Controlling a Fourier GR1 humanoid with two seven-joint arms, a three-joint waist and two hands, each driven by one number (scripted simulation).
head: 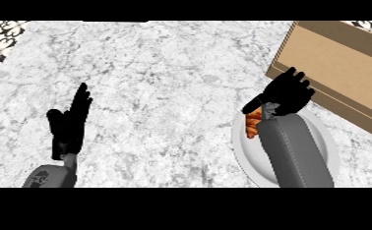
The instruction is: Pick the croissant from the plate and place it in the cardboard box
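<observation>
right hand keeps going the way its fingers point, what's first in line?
Likely the cardboard box: the right hand, over the plate, points up-right at its near wall. Height is unclear, so it might pass over the rim.

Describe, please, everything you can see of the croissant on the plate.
Only a small part of the croissant shows: an orange-brown, glossy, ridged piece lying on the left side of the white plate. The right hand and its grey forearm cover the rest. I cannot tell whether the hand touches it.
</observation>
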